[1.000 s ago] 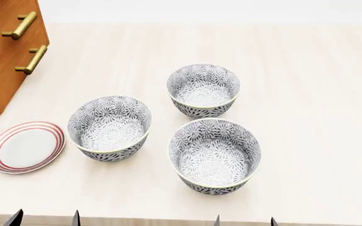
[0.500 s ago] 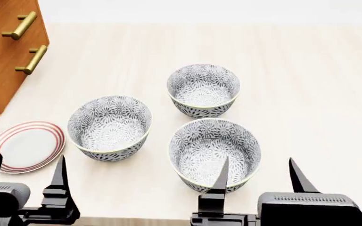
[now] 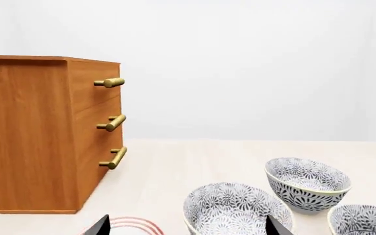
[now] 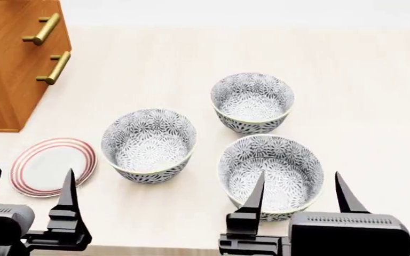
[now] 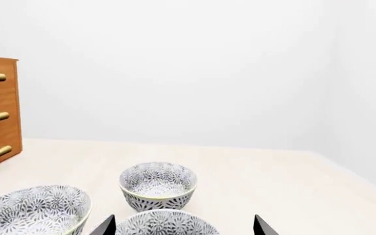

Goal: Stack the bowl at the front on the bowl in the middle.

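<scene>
Three blue-and-white patterned bowls stand on the pale table. The front bowl (image 4: 270, 176) (image 5: 165, 224) is nearest me on the right. The middle bowl (image 4: 148, 145) (image 3: 237, 210) (image 5: 35, 210) stands to its left, a little farther back. My right gripper (image 4: 299, 184) (image 5: 184, 227) is open just before the front bowl, with its fingertips level with the near rim and spread narrower than the bowl. My left gripper (image 4: 28, 181) (image 3: 186, 227) is open near the table's front edge, short of the plate and the middle bowl. Neither holds anything.
A third bowl (image 4: 253, 101) (image 5: 158, 185) (image 3: 307, 183) stands at the back. A red-rimmed white plate (image 4: 52, 166) (image 3: 132, 225) lies at the front left. A wooden drawer cabinet (image 4: 13, 64) (image 3: 44, 132) with brass handles stands at the back left.
Both grippers have come up into the head view from the bottom edge, where only fingertips showed. The view has shifted, so bowls, plate and cabinet sit further right in the picture.
</scene>
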{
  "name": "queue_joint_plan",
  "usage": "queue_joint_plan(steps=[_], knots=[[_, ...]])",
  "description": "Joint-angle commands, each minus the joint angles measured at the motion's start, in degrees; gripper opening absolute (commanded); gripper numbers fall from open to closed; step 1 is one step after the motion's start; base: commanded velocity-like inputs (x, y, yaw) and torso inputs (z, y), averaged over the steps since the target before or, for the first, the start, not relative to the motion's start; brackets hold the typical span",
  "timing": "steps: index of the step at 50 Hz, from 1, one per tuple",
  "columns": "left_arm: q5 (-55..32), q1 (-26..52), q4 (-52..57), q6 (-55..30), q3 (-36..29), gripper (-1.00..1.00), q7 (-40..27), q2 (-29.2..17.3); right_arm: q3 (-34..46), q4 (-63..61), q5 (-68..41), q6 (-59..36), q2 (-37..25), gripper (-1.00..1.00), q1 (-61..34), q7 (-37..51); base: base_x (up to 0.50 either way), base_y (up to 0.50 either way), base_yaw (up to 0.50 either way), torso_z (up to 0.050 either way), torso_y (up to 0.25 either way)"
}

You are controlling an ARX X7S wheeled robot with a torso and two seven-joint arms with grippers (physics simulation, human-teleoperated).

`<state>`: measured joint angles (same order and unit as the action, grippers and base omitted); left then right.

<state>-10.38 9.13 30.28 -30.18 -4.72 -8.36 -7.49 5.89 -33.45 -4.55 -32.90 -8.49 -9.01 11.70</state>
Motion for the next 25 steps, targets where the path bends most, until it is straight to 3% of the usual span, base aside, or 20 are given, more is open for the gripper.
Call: queue_joint_plan(steps=[1, 6, 15, 25], knots=[[0.26, -0.45, -0.31, 1.25, -0.53, 1.00, -0.95, -0.66, 1.49, 0.68, 1.19, 0.74, -0.40, 1.00, 0.20, 1.52, 0.00, 0.50, 0.00, 0.000, 0.000], [-0.04, -0.66, -0.35, 1.42, -0.50, 1.00, -1.26, -0.84, 1.28, 0.91, 0.22, 1.43, -0.49, 1.00, 0.47, 1.24, 0.00, 0.50, 0.00, 0.000, 0.000], [-0.39, -0.98, -0.96, 2.27, -0.37, 1.00, -1.77, -1.16, 1.84, 1.56, -0.70, 0.57, -0.58, 1.00, 0.48, 1.14, 0.00, 0.00, 0.00, 0.000, 0.000], [0.08, -0.89, -1.19, 2.75, -1.14, 1.00, -2.53, -1.62, 2.76, 1.57, -0.26, 1.84, -1.28, 1.00, 0.87, 1.52, 0.50, 0.00, 0.00, 0.000, 0.000]])
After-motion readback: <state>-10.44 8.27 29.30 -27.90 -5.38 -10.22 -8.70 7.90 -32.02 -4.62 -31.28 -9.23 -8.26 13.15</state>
